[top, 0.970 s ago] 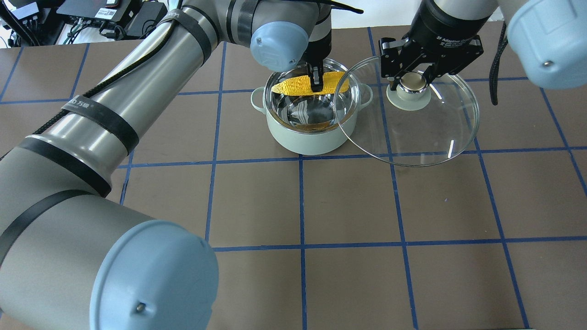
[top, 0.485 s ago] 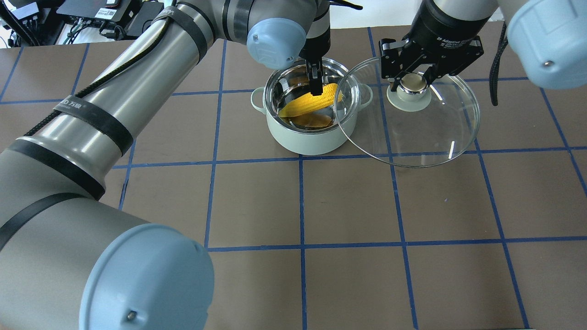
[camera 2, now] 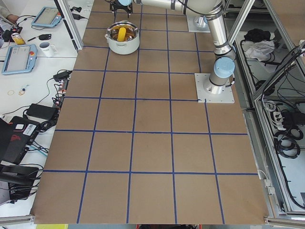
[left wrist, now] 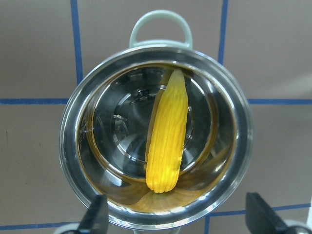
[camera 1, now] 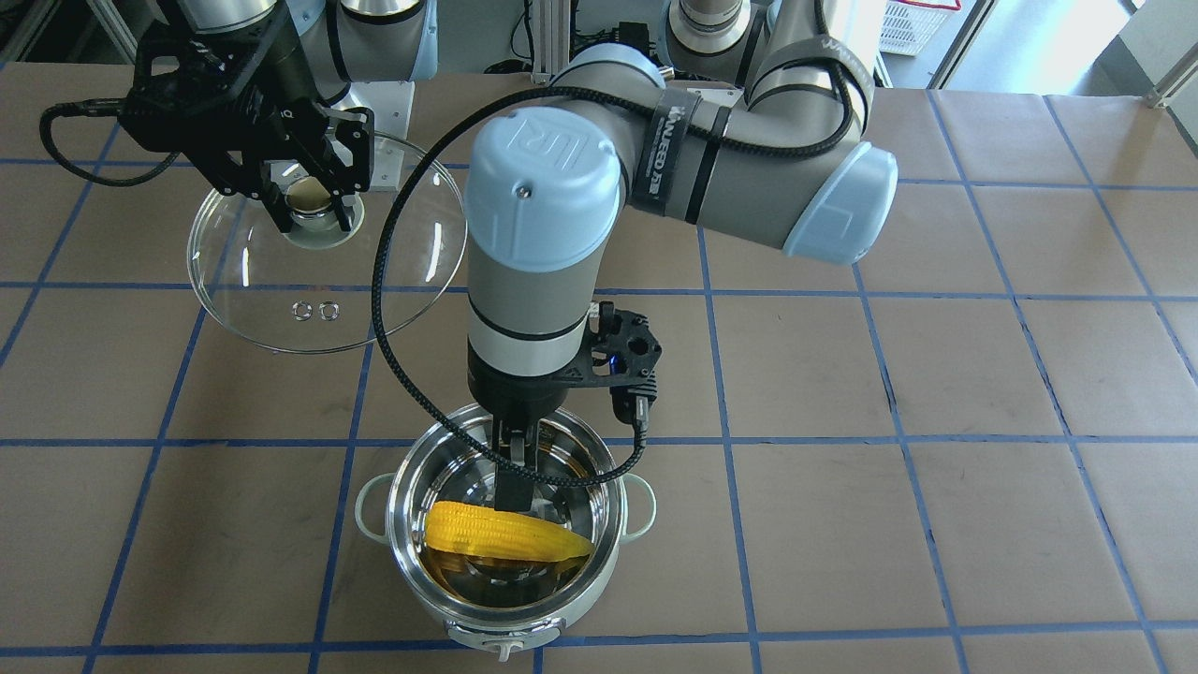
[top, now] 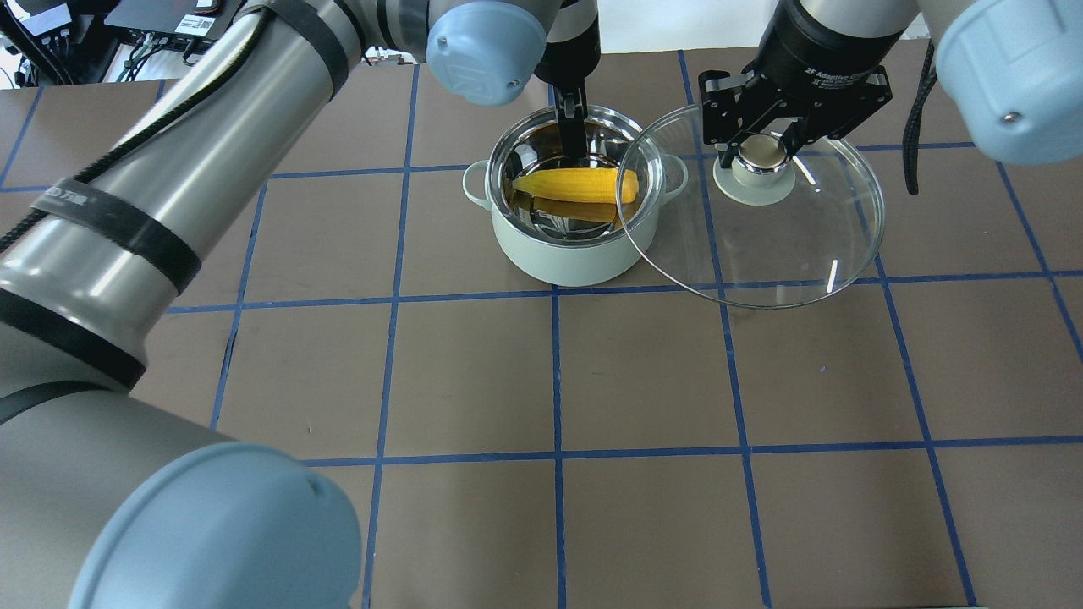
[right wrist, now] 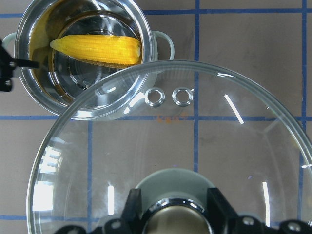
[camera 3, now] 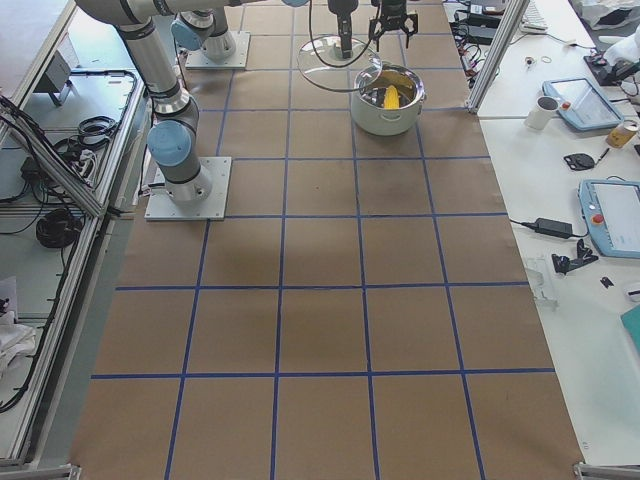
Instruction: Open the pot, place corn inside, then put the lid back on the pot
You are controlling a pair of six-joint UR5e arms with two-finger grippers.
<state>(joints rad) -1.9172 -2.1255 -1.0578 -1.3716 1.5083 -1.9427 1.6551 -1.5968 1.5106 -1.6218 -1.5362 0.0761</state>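
Observation:
The mint-green pot [top: 558,254] stands open at the table's far middle. The yellow corn [top: 575,183] lies loose inside it, also seen in the left wrist view [left wrist: 168,141] and the front view [camera 1: 505,534]. My left gripper [top: 574,144] hangs over the pot's far rim, open and empty, its fingertips [left wrist: 97,214] spread wide. My right gripper [top: 761,152] is shut on the beige knob of the glass lid [top: 787,245] and holds the lid in the air just right of the pot, its edge overlapping the pot's rim [right wrist: 146,44].
The brown table [top: 643,381] carries a blue tape grid. A side bench with tablets and a mug [camera 3: 545,110] stands beyond the pot's end of the table. The arm bases [camera 2: 214,86] sit at the table's robot side.
The corn left my left gripper, tipped down into the pot and now lies flat inside. The left gripper has opened and drawn up and back. The right arm and lid have not moved.

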